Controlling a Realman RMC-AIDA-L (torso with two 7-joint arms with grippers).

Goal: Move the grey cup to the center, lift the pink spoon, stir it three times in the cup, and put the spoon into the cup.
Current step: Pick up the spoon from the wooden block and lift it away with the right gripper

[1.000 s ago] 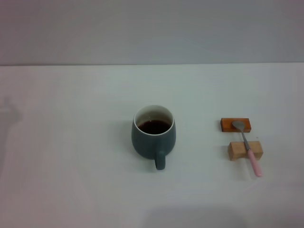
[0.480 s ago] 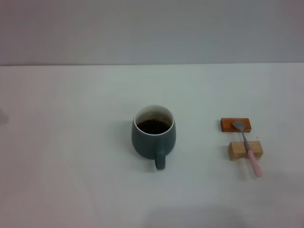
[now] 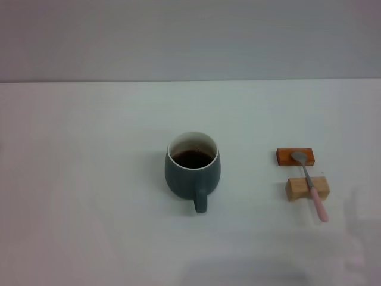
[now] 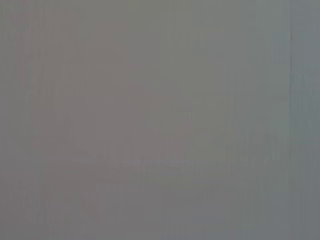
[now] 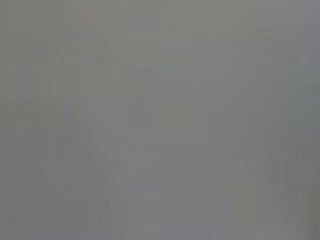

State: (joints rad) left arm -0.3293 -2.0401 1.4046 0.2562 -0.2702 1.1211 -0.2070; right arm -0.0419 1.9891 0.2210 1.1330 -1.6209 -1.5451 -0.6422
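Neither gripper appears in any of the three views, so whether they are released or clenched cannot be told, and nothing shows them holding or touching anything. From the head view, the white table (image 3: pixel 89 179) fills most of the scene, with a plain grey wall behind it. One grey cup (image 3: pixel 191 173) stands upright near the middle of the table, its white inside showing dark liquid and its loop handle turned toward the robot. Well to the cup's right lie two wooden blocks: one tan block (image 3: pixel 306 188) nearer the robot and one orange-brown block (image 3: pixel 294 156) just beyond it. One pink spoon (image 3: pixel 310 185) lies across both: its metal bowl rests on the orange-brown block, its stem crosses the tan block, and its pink handle slopes down past that block toward the tabletop on the robot's side. Cup and spoon are apart, with bare table between them. The left wrist view and the right wrist view show only a featureless grey field; the cup, spoon and blocks appear in the head view alone.
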